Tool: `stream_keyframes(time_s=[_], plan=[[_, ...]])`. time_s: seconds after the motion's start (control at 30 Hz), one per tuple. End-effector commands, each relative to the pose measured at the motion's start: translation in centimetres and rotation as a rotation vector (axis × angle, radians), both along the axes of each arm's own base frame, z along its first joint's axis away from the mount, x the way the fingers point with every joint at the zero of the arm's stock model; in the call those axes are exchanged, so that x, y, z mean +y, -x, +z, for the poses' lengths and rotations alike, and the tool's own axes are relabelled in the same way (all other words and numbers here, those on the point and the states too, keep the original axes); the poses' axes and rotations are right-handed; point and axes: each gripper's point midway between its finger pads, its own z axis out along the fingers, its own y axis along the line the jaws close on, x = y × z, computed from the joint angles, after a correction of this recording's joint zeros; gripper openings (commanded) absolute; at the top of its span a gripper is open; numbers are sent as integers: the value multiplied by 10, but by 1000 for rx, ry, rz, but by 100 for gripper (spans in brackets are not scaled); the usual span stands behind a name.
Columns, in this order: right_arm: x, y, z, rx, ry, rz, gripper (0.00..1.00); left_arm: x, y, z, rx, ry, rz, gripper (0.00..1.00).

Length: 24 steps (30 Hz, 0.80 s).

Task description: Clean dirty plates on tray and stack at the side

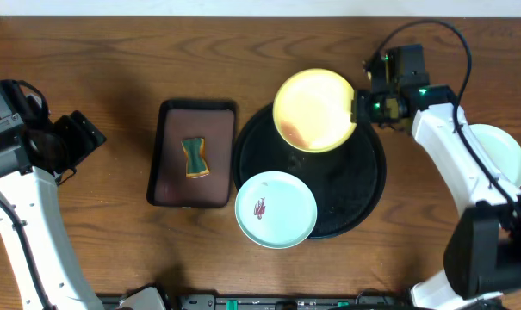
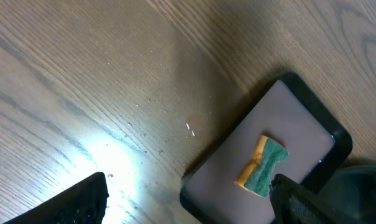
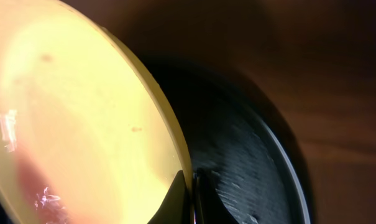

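Note:
My right gripper point(image 1: 358, 108) is shut on the rim of the pale yellow plate point(image 1: 313, 110) and holds it tilted above the back of the black tray point(image 1: 363, 181). In the right wrist view the yellow plate point(image 3: 82, 112) fills the left, with a reddish smear low on it, and the fingers point(image 3: 191, 196) pinch its edge over the tray point(image 3: 250, 168). A mint-blue plate point(image 1: 276, 208) with a red smear lies on the tray's front left rim. Another mint-blue plate point(image 1: 499, 155) lies at the right, partly behind my right arm. My left gripper point(image 2: 188, 202) is open and empty over bare table.
A dark-brown rectangular tray point(image 1: 170, 155) left of the black tray holds a green and yellow sponge point(image 1: 195, 158); both show in the left wrist view, tray point(image 2: 299, 130) and sponge point(image 2: 262, 168). The left arm is at the table's left edge.

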Motion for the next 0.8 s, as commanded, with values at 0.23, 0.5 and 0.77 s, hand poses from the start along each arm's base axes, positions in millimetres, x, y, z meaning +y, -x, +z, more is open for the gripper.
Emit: stream_keyframes(time_s=[0.23, 0.5, 0.77], plan=[[132, 15, 48, -185, -117, 188, 1, 3, -1, 5, -6, -7, 9, 84], [207, 26, 61, -362, -87, 260, 1, 3, -1, 5, -6, -7, 9, 84], [278, 28, 34, -544, -25, 439, 1, 3, -1, 5, -6, -7, 9, 84]])
